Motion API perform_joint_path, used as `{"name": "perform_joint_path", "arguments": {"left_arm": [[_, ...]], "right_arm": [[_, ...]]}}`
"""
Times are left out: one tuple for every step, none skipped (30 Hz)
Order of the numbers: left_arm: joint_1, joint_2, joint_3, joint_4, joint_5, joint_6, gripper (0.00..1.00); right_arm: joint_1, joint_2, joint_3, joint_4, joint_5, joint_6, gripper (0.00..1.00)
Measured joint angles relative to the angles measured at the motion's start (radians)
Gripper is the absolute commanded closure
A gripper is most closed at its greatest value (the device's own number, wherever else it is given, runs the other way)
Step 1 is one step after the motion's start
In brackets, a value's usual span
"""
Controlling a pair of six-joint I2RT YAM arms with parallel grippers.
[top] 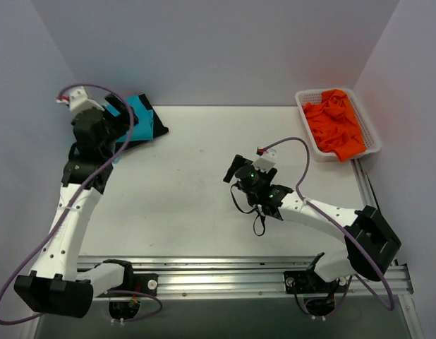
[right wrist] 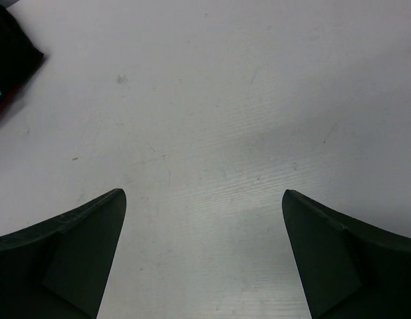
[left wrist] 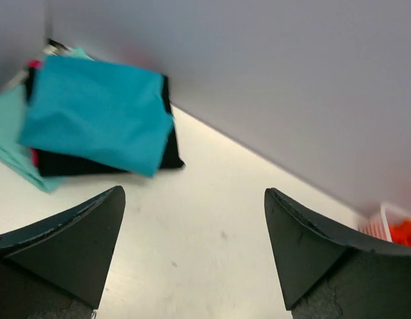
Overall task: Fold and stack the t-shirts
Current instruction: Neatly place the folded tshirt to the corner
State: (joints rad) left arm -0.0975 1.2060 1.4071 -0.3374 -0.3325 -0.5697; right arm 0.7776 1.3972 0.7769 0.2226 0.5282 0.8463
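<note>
The folded teal and black cloth t-shirts (left wrist: 92, 116) are lying stacked at the far left corner of the white bench (top: 190, 191), keeping its middle free for folding. Both the left pincer (left wrist: 192, 256) beside this stack and the right pincer (right wrist: 202, 262) are hanging released, while crumpled orange cloth t-shirts (top: 336, 126) are waiting in the white plastic mesh basket (top: 371, 128), well apart from it.

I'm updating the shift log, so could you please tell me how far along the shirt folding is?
Done: a folded teal cloth shirt tops a stack with a black shirt beneath, at the table's far left corner. In hand: nothing; the left gripper and right gripper are open and empty. Left: crumpled bright orange shirts fill the white plastic mesh basket.
</note>
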Motion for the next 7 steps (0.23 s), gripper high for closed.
{"name": "perform_joint_path", "arguments": {"left_arm": [[-0.049, -0.037, -0.082, 0.026, 0.015, 0.006, 0.06], [-0.084, -0.067, -0.150, 0.047, 0.027, 0.010, 0.06], [-0.126, -0.104, -0.256, 0.058, 0.043, 0.014, 0.06], [-0.164, -0.121, -0.312, 0.054, 0.053, 0.015, 0.06], [-0.189, -0.141, -0.382, 0.064, 0.062, 0.016, 0.06], [-0.207, -0.158, -0.441, 0.058, 0.070, 0.021, 0.06], [-0.220, -0.171, -0.488, 0.054, 0.073, 0.024, 0.06]], "right_arm": [[0.026, 0.000, 0.015, -0.005, 0.020, -0.010, 0.00], [0.054, -0.001, 0.030, -0.008, 0.042, -0.019, 0.00], [0.082, -0.004, 0.041, -0.011, 0.063, -0.029, 0.00], [0.111, -0.011, 0.049, -0.014, 0.086, -0.037, 0.00], [0.139, -0.021, 0.055, -0.021, 0.111, -0.042, 0.00], [0.166, -0.032, 0.060, -0.026, 0.134, -0.050, 0.00], [0.203, -0.047, 0.065, -0.029, 0.160, -0.064, 0.00]]}}
